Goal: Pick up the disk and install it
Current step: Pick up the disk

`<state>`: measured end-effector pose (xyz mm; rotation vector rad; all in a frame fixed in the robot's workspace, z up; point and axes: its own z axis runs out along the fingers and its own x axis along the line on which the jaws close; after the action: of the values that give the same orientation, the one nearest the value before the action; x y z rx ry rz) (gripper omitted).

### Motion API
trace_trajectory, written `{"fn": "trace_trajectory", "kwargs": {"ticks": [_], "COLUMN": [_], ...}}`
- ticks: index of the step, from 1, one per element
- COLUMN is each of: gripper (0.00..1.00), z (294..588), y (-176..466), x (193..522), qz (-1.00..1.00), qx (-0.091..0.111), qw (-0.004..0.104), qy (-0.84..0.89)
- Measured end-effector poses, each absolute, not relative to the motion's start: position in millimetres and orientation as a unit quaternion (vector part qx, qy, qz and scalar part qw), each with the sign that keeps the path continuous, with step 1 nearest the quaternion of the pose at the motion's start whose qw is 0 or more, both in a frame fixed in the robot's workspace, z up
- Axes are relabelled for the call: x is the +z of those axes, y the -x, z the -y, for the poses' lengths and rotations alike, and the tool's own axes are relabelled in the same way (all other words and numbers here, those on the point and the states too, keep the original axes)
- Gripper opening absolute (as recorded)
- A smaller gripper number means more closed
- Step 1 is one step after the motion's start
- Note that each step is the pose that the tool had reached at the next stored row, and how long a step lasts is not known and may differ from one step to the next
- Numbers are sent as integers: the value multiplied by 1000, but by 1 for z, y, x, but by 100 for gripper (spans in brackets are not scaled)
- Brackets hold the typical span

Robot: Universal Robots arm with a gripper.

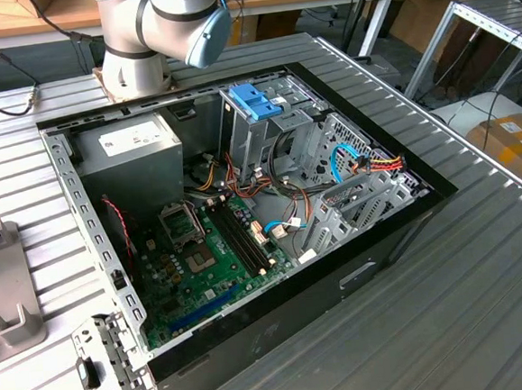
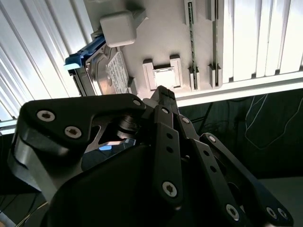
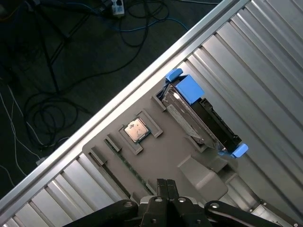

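The disk (image 3: pixel 199 118) stands on its long edge in a grey holder plate (image 3: pixel 161 161) on the slatted aluminium table, near the table's edge. It has a metal body in a black carrier with blue tabs at both ends. My gripper (image 3: pixel 165 182) hovers above the holder plate, off to the side of the disk, with its fingertips together and nothing between them. In the second wrist view the disk (image 2: pixel 106 71) lies beyond the gripper (image 2: pixel 162 90), apart from it. The open computer case (image 1: pixel 400 238) lies on the table, and inside it an upright metal drive cage carries a blue bracket (image 1: pixel 255 100).
The holder plate also carries a processor chip (image 3: pixel 136 130) and a memory stick (image 3: pixel 124 163). Cables (image 3: pixel 47 94) lie on the floor past the table edge. A loose metal bracket (image 1: pixel 107 365) lies by the case's near corner, beside a grey fixture (image 1: pixel 2 288).
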<state>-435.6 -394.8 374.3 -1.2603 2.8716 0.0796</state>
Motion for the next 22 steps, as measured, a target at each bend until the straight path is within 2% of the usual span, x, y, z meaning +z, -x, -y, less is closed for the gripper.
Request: {"fn": "trace_trajectory", "kwargs": {"ticks": [22], "gripper": [11], "z": [395], "y": [436], "x": [374], "qz": [-906], "qx": [25], "qw": [2], "qy": [422]}}
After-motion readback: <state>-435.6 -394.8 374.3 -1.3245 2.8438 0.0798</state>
